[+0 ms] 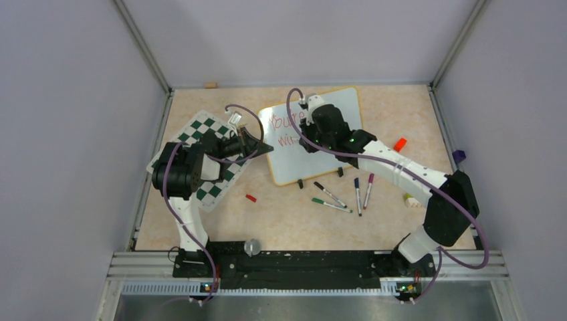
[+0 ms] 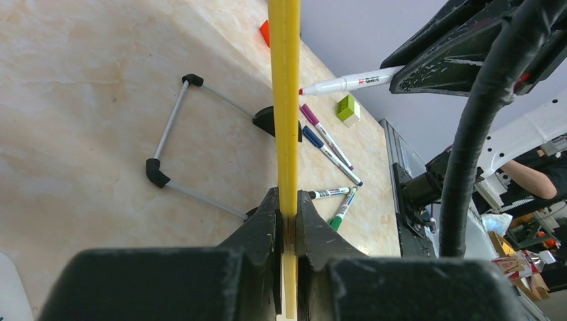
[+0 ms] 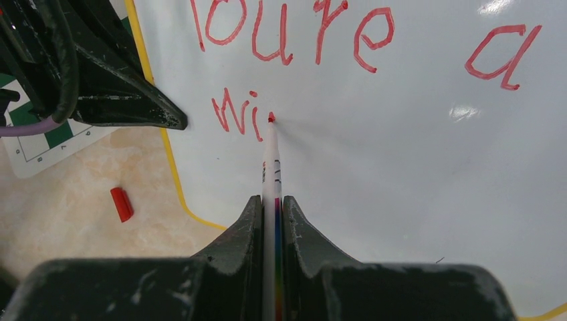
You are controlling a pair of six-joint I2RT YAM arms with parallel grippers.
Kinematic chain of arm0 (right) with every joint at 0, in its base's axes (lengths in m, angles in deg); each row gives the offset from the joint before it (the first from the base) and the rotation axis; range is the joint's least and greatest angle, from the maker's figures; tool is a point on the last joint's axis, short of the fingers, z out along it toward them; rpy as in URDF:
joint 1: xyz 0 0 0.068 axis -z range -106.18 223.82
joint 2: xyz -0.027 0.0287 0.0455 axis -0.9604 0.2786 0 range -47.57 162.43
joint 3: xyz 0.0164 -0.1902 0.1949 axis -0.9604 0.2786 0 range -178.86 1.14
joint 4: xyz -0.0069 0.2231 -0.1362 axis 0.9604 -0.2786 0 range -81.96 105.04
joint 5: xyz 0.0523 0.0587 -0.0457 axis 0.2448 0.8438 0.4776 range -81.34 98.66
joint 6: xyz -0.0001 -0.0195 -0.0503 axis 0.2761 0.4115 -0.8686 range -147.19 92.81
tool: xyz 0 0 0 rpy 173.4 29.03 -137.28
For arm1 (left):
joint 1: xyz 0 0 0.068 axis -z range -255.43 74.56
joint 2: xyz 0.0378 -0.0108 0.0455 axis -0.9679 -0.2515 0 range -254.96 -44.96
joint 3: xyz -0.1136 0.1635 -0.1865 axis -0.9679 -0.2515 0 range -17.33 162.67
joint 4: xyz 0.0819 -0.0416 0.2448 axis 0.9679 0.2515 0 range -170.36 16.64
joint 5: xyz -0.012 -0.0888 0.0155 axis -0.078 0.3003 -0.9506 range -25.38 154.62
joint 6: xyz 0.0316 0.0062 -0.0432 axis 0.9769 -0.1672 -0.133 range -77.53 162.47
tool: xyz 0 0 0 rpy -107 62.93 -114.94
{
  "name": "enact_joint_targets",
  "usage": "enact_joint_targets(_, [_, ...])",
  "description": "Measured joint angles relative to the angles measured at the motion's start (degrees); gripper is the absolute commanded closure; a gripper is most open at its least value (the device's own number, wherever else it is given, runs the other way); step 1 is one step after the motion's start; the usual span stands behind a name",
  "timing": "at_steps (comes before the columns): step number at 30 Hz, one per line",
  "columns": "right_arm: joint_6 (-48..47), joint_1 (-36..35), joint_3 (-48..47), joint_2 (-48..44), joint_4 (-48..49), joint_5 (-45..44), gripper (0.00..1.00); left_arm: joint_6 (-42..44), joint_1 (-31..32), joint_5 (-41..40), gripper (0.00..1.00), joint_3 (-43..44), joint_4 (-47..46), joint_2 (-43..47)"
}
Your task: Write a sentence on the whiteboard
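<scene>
Whiteboard (image 1: 319,167): mid-table, red "You're a / Wi" written
Right gripper (image 3: 271,200): clenched on red marker (image 3: 271,157) — tip touching board just right of "Wi"
Left gripper (image 2: 287,204): clamped on board's yellow frame (image 2: 284,100)
Next stroke: likely rightward — blank board lies there

Left side blocked: left hand (image 2: 287,200) is clamped on the left edge of the whiteboard (image 1: 294,167), and left arm (image 1: 180,174) hangs over chess mat (image 1: 207,127). Right hand (image 3: 271,204) pins red marker (image 3: 270,160) tip-down mid-left on the board. Right arm (image 1: 401,170) crosses the board's near right corner. Just in front of the board are four loose pens (image 1: 357,195), tight gaps between them. Red cap (image 1: 251,198) sits alone to their left. Small block (image 1: 408,198) near right elbow. Open table (image 1: 287,227) between pens and arm bases, plus a strip behind the board. Walls (image 1: 67,134) close three sides.
</scene>
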Motion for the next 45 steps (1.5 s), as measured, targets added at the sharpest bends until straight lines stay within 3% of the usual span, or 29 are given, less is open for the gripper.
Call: enact_joint_targets(45, [-0.11, 0.26, -1.31, 0.52, -0.39, -3.08, 1.00, -0.04, 0.00, -0.59, 1.00, 0.00, 0.52, 0.00])
